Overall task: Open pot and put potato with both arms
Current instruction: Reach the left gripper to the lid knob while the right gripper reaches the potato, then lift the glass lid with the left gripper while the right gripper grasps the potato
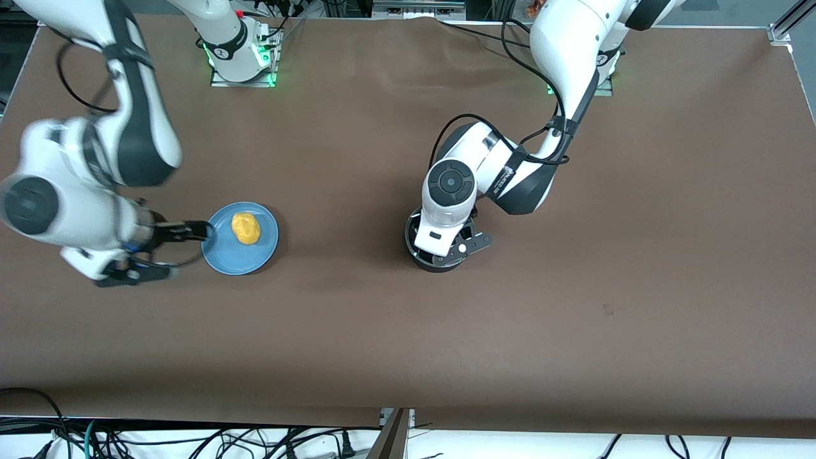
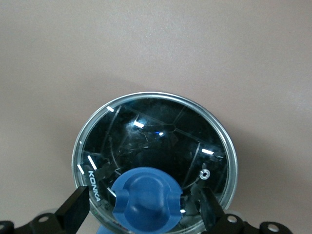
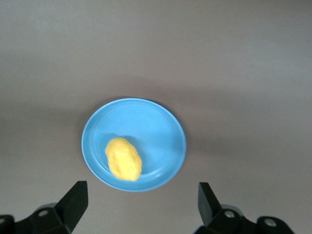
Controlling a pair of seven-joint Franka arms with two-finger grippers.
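The pot (image 1: 412, 247) stands mid-table, mostly hidden under the left arm's hand. In the left wrist view its glass lid (image 2: 156, 141) is on, with the blue knob (image 2: 146, 197). My left gripper (image 2: 141, 212) is open just above the lid, one finger on each side of the knob and clear of it; it also shows in the front view (image 1: 446, 252). The potato (image 1: 246, 228) lies on a light-blue plate (image 1: 224, 258) toward the right arm's end. My right gripper (image 1: 182, 250) is open and empty beside the plate; in the right wrist view (image 3: 141, 204) the potato (image 3: 124, 159) lies ahead of it.
The brown table cover (image 1: 574, 306) stretches wide around both things. The arm bases (image 1: 242, 60) stand along the table's edge farthest from the front camera. Cables (image 1: 191, 440) hang below the near edge.
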